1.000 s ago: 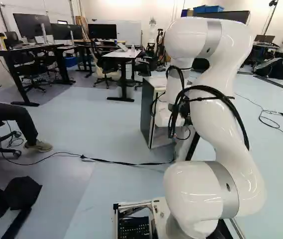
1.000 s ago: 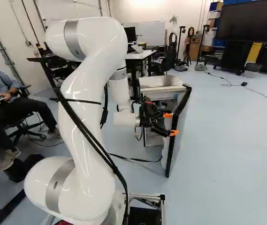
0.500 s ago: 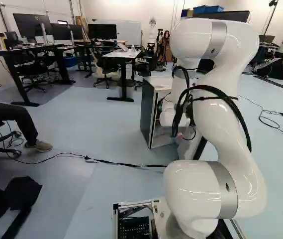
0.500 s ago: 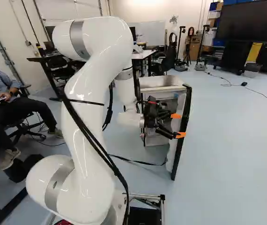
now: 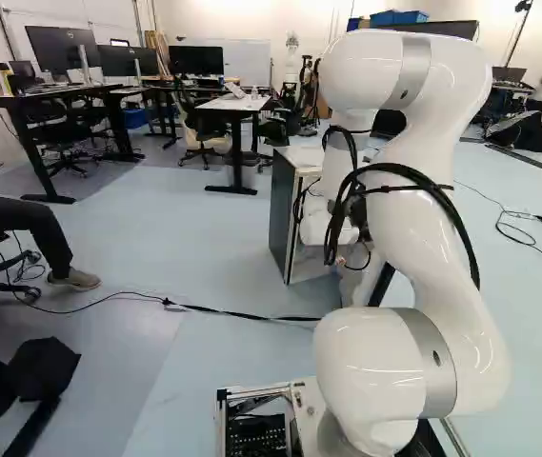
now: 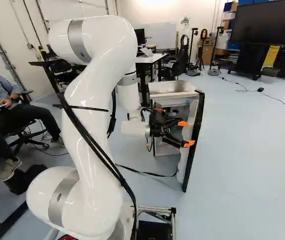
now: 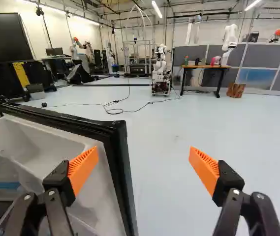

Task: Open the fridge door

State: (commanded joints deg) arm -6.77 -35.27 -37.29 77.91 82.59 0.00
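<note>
**Blue Floor [image 6: 247, 165], Small Fridge [image 6: 172, 87], Door [image 6: 198, 117] Out Wide**

Look at the right base view, left to right. The white arm [image 6: 94, 100] comes first. It reaches over to the fridge's open front, maybe to get at the inside of the door. Next is the gripper [image 7: 143, 155]. Its two fingers are spread wide and hold nothing. One orange pad [image 7: 84, 167] is by the door's white inside. The other pad [image 7: 203, 169] is out past the black edge. That may be so the arm can push from inside. It is hard to tell if they touch. The door is swung out at the fridge's right, so the job looks nearly done.

Around them, a black cable [image 5: 213, 308] lies on the floor near the fridge. It could get in the way if wheels roll there. A desk [image 6: 152, 58] and a big screen [image 6: 267, 24] are farther back, not blocking the door.
</note>
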